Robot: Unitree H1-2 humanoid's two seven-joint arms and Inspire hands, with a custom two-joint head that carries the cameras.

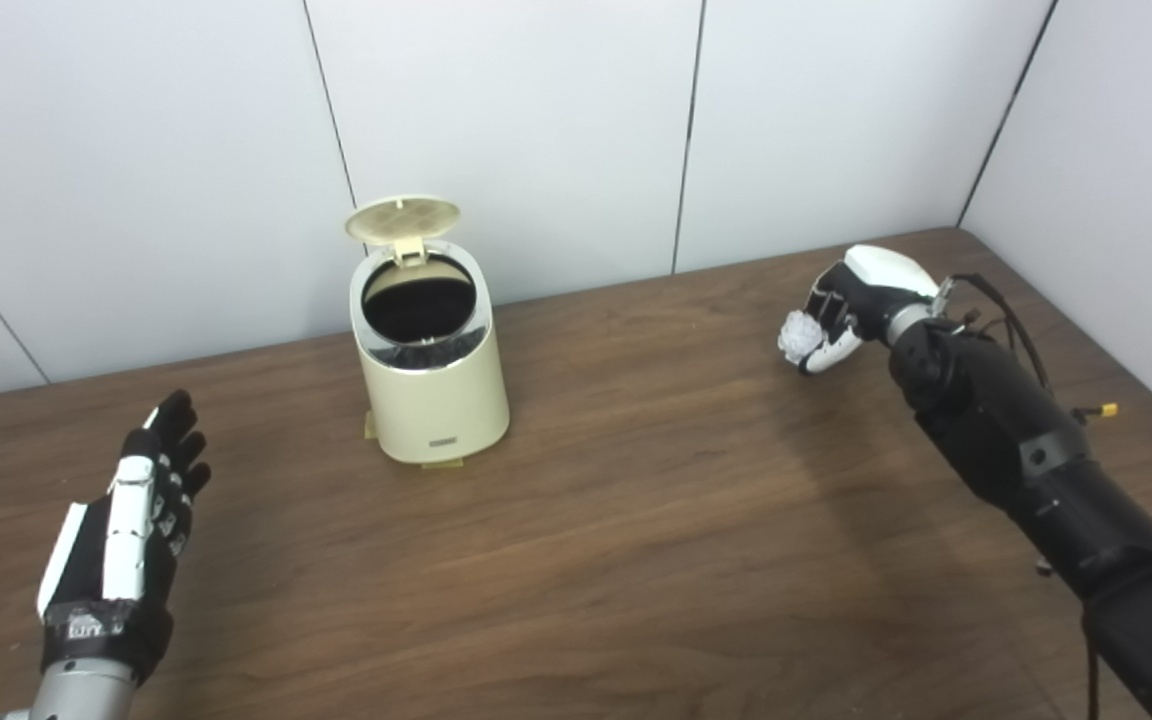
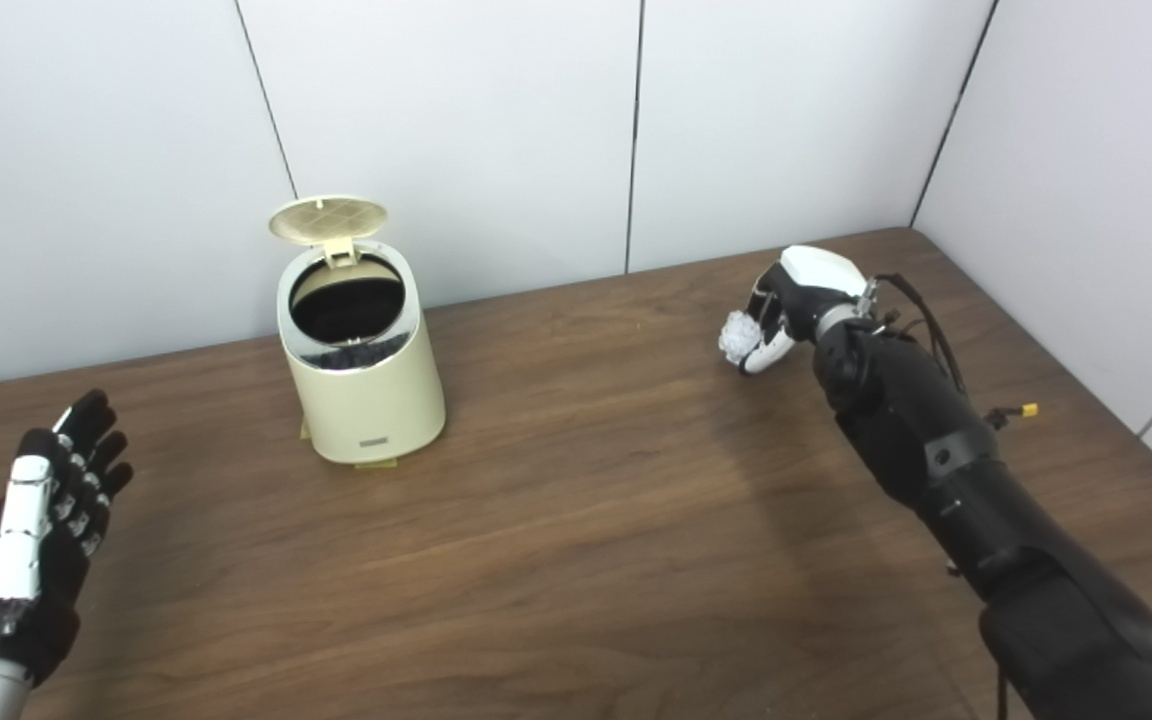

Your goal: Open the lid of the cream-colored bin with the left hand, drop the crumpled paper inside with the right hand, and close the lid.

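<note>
Standing cream bin (image 1: 433, 385), lid (image 1: 403, 217) up, dark inside

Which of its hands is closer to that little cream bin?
Left. The left hand is open beside the bin; the right hand, holding crumpled paper, is farther away.

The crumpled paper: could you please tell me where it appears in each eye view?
Left eye view: crumpled paper right of centre, held in the right robot hand.
Right eye view: it sits nearer the middle.
Shared landmark: the open cream-colored bin, far to its left.
</note>
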